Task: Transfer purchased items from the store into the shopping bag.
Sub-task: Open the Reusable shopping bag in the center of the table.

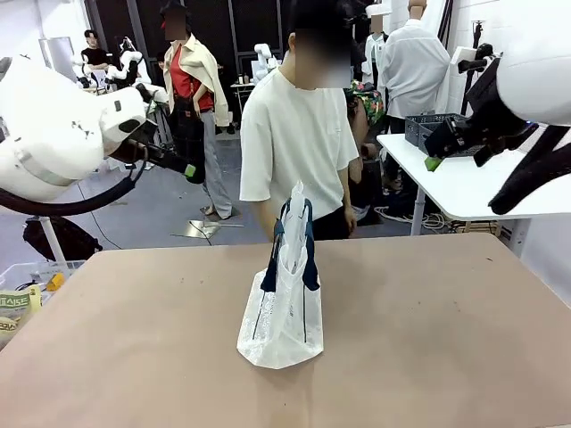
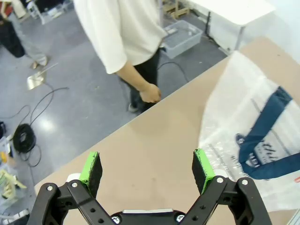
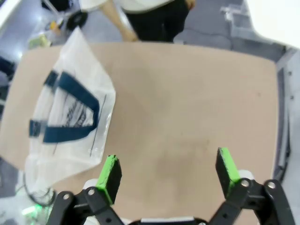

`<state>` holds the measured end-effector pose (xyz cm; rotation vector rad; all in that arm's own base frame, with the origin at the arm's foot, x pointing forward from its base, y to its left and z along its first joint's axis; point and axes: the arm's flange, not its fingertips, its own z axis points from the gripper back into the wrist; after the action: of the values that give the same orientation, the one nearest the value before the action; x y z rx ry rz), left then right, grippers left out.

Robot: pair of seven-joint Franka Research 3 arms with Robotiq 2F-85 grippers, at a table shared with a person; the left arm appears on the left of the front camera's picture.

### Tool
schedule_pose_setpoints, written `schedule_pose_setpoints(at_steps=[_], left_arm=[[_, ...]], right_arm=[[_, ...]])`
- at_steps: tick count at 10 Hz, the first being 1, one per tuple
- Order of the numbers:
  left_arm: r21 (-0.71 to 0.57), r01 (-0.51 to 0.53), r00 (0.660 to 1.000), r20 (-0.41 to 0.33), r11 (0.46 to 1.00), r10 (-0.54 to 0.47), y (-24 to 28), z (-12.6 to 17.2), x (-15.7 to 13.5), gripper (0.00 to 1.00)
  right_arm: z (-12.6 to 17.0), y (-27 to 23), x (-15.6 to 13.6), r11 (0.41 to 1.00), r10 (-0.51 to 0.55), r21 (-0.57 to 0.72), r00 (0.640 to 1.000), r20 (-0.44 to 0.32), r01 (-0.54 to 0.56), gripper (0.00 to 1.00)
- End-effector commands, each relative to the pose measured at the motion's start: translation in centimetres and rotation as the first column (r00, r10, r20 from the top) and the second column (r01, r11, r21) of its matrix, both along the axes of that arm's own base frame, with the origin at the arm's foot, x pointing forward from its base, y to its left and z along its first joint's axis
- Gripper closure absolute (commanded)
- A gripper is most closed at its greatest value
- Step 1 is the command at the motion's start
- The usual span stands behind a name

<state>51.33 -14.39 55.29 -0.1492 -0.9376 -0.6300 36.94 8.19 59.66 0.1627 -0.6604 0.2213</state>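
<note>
At left, high off the bench (image 1: 446,339), my left jaws stand fully apart, holding nothing; their wrist view adds the person's hand (image 2: 150,93) by the far edge. Mid-bench the shopping bag (image 1: 284,303) stands upright: clear, crinkled, navy handles up, bare bench on every side. At right, my right jaws are likewise raised, wide and empty; their wrist view shows broad free surface out to the bench's edges.

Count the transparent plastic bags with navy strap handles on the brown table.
1: the transparent crinkly plastic bag stands upright near the brown table's middle; none appears hidden.
</note>
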Motion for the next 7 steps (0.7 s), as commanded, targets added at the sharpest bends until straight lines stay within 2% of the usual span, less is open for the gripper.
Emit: schedule_pose_setpoints(at_steps=[1,2,5,6,7], left_arm=[[-0.016,0.060,0.998,-0.007,0.998,-0.060,-0.5,-0.2,-0.7,0.00],[0.000,0.000,1.000,0.000,1.000,0.000,0.0,0.0,0.0,0.00],[0.000,0.000,1.000,0.000,1.000,0.000,0.0,0.0,0.0,0.00],[-0.013,0.007,1.000,-0.006,1.000,-0.007,-0.5,0.0,-0.2,0.00],[-0.027,0.011,0.999,-0.034,1.000,-0.012,-2.9,0.2,-0.4,0.00]], right_arm=[[-0.2,-0.7,-1.7,0.997,0.072,0.030,0.997,0.005,-0.072,0.00],[0.0,0.0,0.0,1.000,0.000,0.000,1.000,0.000,0.000,0.00],[0.0,0.0,0.0,1.000,0.000,0.000,1.000,0.000,0.000,0.00],[0.0,-0.2,-0.8,1.000,0.015,-0.001,1.000,-0.004,-0.015,0.00],[-0.2,2.7,-0.9,0.997,0.074,-0.016,0.997,-0.025,-0.074,0.00]])
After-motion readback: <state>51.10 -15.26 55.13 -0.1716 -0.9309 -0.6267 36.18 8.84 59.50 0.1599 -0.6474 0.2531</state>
